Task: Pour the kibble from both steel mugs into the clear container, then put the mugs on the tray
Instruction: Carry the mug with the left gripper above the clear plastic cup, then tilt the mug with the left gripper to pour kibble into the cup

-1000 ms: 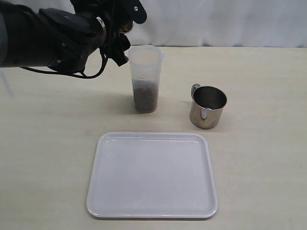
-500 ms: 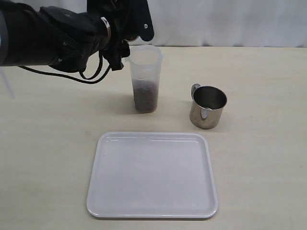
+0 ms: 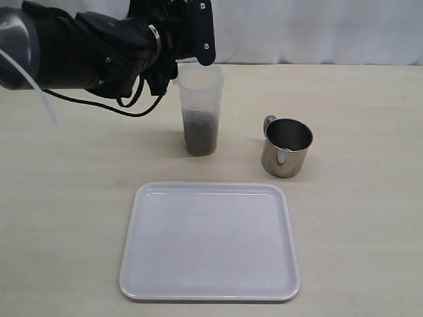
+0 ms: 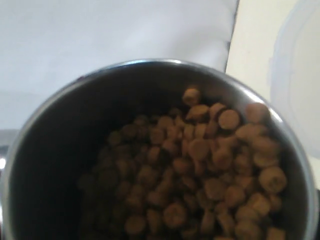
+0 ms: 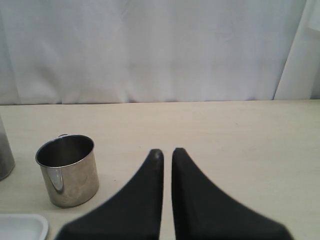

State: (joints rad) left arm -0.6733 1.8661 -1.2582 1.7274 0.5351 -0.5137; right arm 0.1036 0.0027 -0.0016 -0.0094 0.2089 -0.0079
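Note:
My left gripper (image 3: pixel 180 28) is shut on a steel mug, held high just left of the clear container (image 3: pixel 200 105); the black fingers (image 3: pixel 202 32) hide most of the mug in the exterior view. The left wrist view looks into this tipped mug (image 4: pixel 45 130), and its kibble (image 4: pixel 210 170) is heaped toward the rim nearest the container's edge (image 4: pixel 300 80). The container holds kibble (image 3: pixel 199 134) in its lower part. The second steel mug (image 3: pixel 286 147) (image 5: pixel 67 170) stands upright to the container's right and looks empty. My right gripper (image 5: pixel 166 152) is shut on nothing, well off from that mug.
The white tray (image 3: pixel 210 241) lies bare in front of the container and the mug; its corner (image 5: pixel 22 225) shows in the right wrist view. White curtains (image 3: pixel 317 30) close off the back of the beige table (image 3: pixel 370 218).
My left arm has carried the mug to the right, toward the container's rim, and turned it further over. The container, second mug and tray have not moved.

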